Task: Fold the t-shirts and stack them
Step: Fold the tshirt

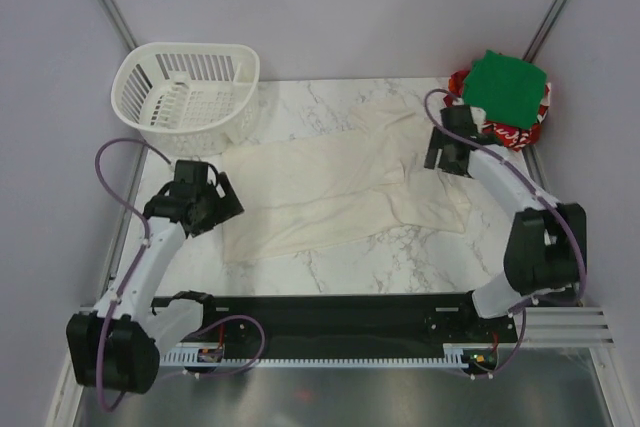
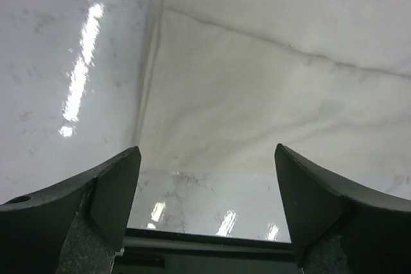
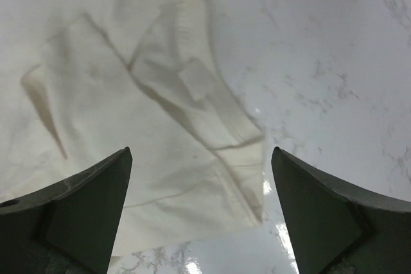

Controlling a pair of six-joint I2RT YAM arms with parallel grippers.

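The cream t-shirt point(image 1: 330, 187) lies spread across the marble table, body to the left, sleeves to the right. It also shows in the left wrist view point(image 2: 257, 88) and the right wrist view point(image 3: 128, 113). My left gripper point(image 1: 222, 205) is open and empty, just left of the shirt's hem edge. My right gripper point(image 1: 447, 159) is open and empty above the shirt's right sleeve point(image 3: 218, 113). A folded green t-shirt point(image 1: 505, 87) lies on a red t-shirt with white lettering point(image 1: 515, 132) at the back right corner.
A white slotted plastic basket point(image 1: 185, 92) stands at the back left. The black front rail point(image 1: 330, 312) runs along the table's near edge. Grey walls enclose the table on three sides.
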